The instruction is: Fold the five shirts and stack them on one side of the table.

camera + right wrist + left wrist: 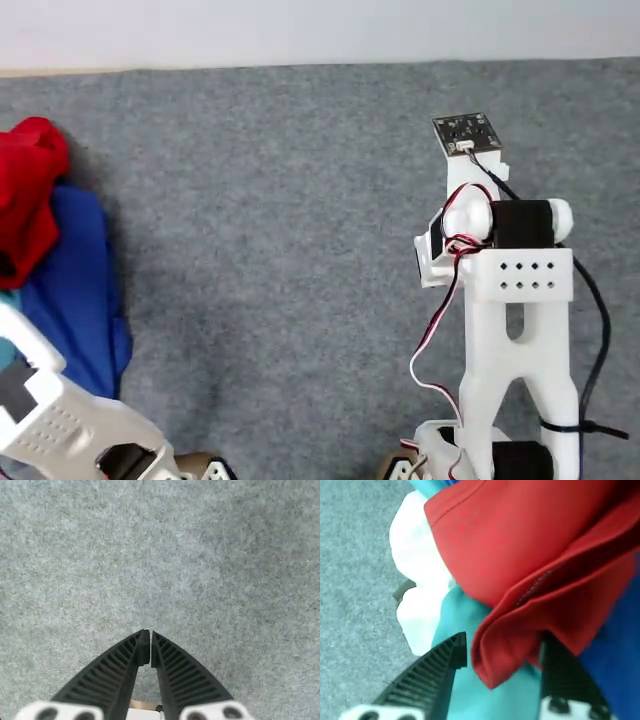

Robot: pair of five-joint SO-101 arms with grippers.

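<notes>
Pointing its folded corner into the spread left hand (503, 642) — red shirt (520, 545).

Grey felt table (300, 200), blue shirt (75, 280) at one side, white cloth (417, 575), perhaps a shirt, too

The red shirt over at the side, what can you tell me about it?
The red shirt is soft, plain cloth with a stitched hem, crumpled rather than folded. It tops a heap on the left arm's side of the table, lying over a blue shirt, a teal shirt and a white shirt. One bunched fold of it sits between the open fingers of the left gripper.
</notes>
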